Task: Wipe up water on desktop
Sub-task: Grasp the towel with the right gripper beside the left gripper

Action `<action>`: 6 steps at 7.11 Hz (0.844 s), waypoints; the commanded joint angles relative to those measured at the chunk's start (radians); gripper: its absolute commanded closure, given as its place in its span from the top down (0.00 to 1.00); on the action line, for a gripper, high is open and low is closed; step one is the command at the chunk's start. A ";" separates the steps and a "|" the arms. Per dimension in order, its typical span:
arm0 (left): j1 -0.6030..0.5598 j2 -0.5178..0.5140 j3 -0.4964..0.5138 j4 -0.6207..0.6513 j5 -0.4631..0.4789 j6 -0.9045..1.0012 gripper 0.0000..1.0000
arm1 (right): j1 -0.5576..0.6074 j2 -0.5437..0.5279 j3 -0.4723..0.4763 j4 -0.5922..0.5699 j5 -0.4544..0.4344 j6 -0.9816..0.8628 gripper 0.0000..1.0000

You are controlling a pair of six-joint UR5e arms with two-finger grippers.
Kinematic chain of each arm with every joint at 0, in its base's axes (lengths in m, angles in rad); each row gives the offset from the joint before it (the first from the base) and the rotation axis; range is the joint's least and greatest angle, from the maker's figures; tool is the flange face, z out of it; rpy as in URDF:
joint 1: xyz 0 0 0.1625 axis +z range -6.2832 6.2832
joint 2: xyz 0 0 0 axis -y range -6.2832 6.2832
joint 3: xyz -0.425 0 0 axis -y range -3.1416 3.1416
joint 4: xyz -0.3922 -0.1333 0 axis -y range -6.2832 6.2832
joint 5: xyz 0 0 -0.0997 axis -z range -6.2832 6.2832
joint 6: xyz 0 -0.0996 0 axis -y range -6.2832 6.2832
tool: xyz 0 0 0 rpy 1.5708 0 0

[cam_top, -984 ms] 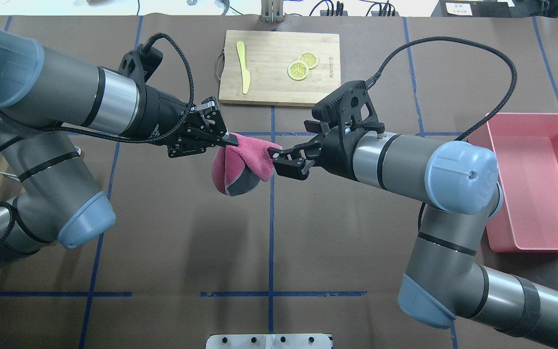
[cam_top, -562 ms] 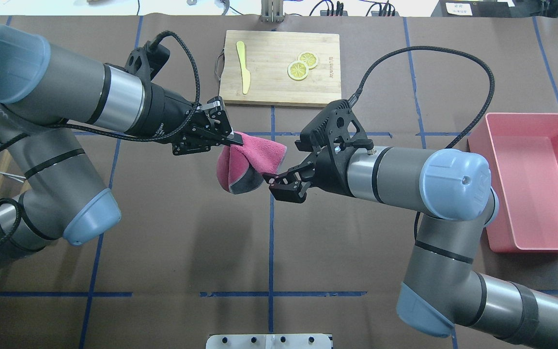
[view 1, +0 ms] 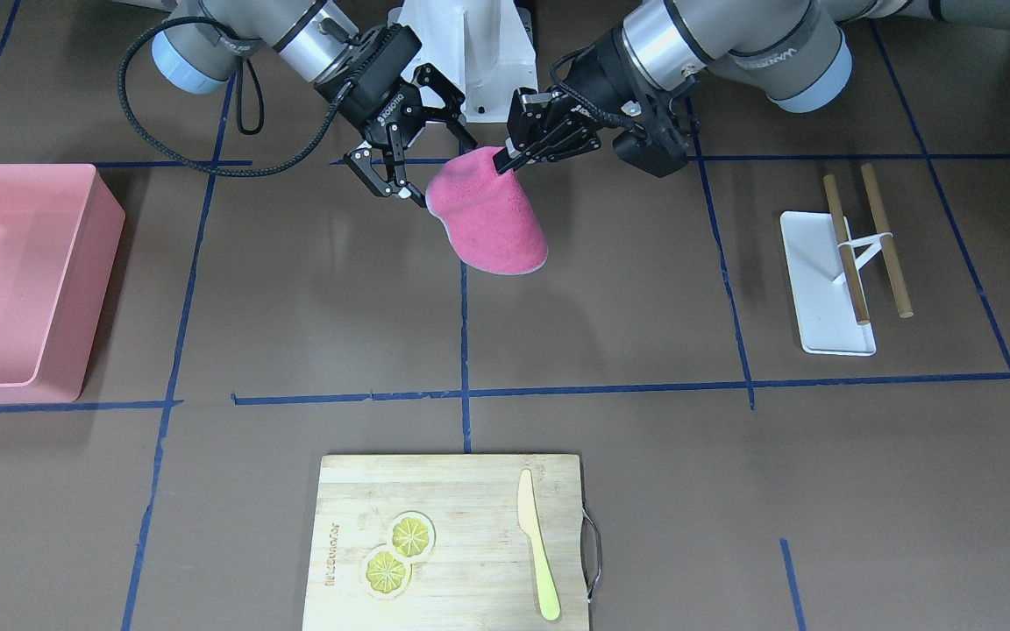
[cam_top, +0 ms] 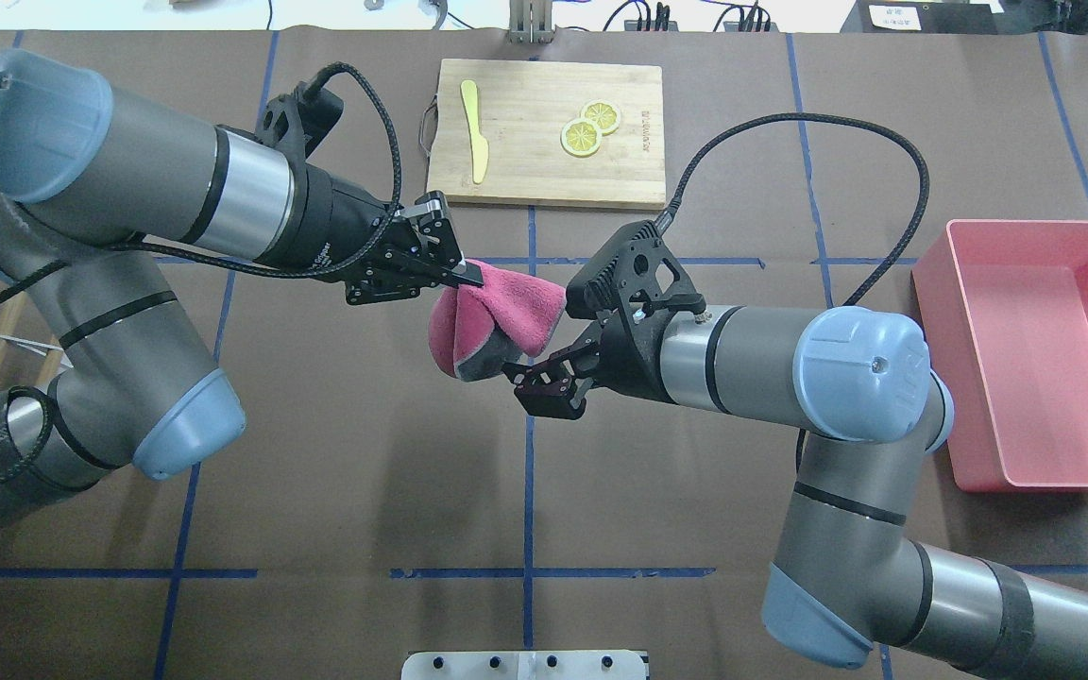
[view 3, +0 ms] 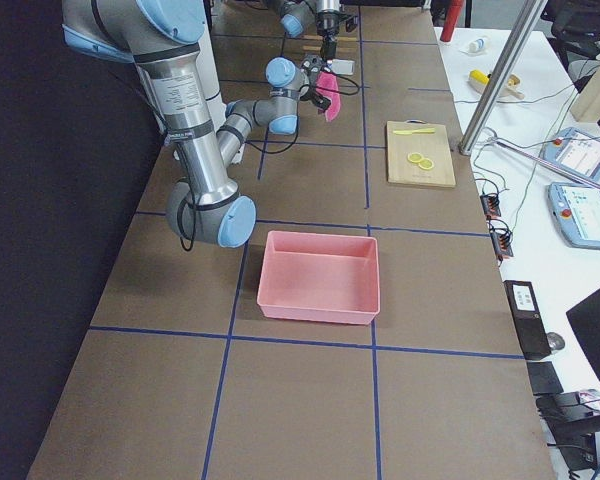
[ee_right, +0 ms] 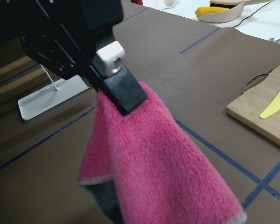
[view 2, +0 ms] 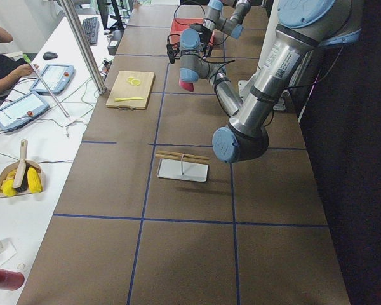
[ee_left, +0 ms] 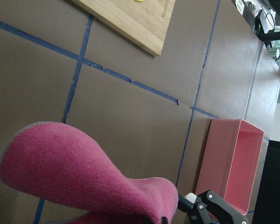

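Note:
A pink cloth with a grey underside (cam_top: 497,316) hangs from my left gripper (cam_top: 467,275), which is shut on its top corner above the dark-brown desktop (cam_top: 336,453). The front view shows the same hold (view 1: 505,159), with the cloth (view 1: 492,219) drooping below it. My right gripper (cam_top: 525,385) is open and empty, just beside the cloth's near lower edge. In the front view it (view 1: 435,171) stands spread wide next to the cloth. The right wrist view shows the cloth (ee_right: 154,163) pinched by the left fingertips (ee_right: 123,88). I see no water on the desktop.
A pale cutting board (cam_top: 525,175) with a yellow knife (cam_top: 475,132) and lemon slices (cam_top: 586,132) lies at the far middle. A pink bin (cam_top: 1026,472) stands at the right. A white stand with wooden sticks (view 1: 825,289) lies on my left side.
My right gripper has drawn away from the cloth's far right edge toward the near side, and now sits open by the lower edge. My left gripper has shifted the cloth slightly right.

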 commanded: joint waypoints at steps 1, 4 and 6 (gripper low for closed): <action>0.030 0.002 0.001 0.000 0.001 0.017 0.00 | -0.001 0.001 -0.006 0.002 -0.005 0.000 0.99; 0.046 -0.001 0.003 0.000 0.000 0.017 0.00 | -0.001 0.004 -0.009 0.000 -0.018 0.002 0.99; 0.047 -0.003 0.003 0.000 0.003 0.014 0.00 | -0.005 0.004 -0.009 0.002 -0.016 0.006 0.92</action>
